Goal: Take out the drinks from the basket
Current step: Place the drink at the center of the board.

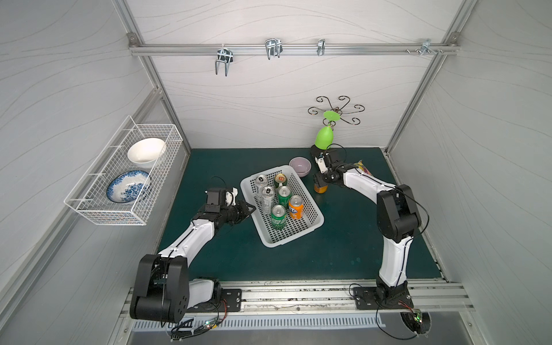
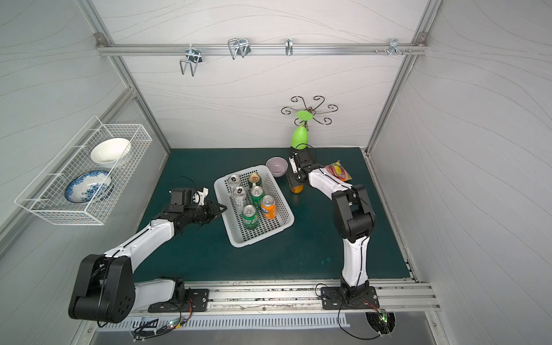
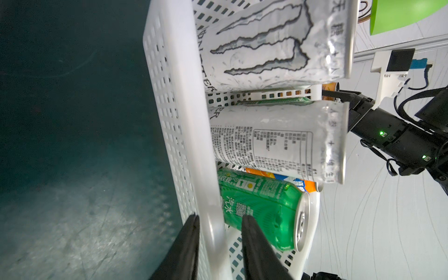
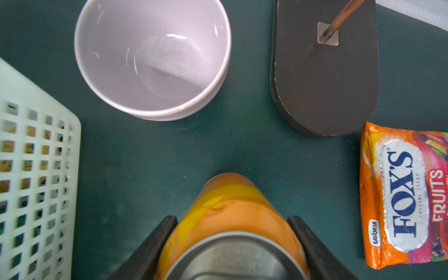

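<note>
The basket (image 1: 294,236) sits slantwise in the middle of the green mat (image 1: 343,248), and six cans stand upright in it. At the far end are a slim silver-white can (image 1: 261,180) and a cream-and-green can (image 1: 280,179). Next come a second silver-white can (image 1: 268,194) and a green can (image 1: 284,194). Nearest me are another green can (image 1: 278,215) and a basket orange can (image 1: 295,206).

The seventh drink, the held orange can (image 1: 321,188), is outside the basket. It stands upright just past the basket's right side (on the mat or a hair above it, I can't tell). The right gripper (image 4: 232,218) is clenched on this can from above, with a black finger pressed to either flank in the right wrist view.

The left gripper (image 3: 219,228) grasps the basket at its left rim, with one finger outside the perforated wall and one inside. The inside finger is just beside the nearer green can.

A lilac bowl (image 1: 300,166) stands close to the basket's far right corner. Beyond the held can is the dark base of a stand (image 4: 324,80), and a candy bag (image 2: 337,171) lies flat near it, partly under the right arm in a top view. On the left wall hangs a wire rack (image 1: 161,179) holding a white bowl (image 1: 146,152) and a blue-patterned dish (image 1: 128,186).
</note>
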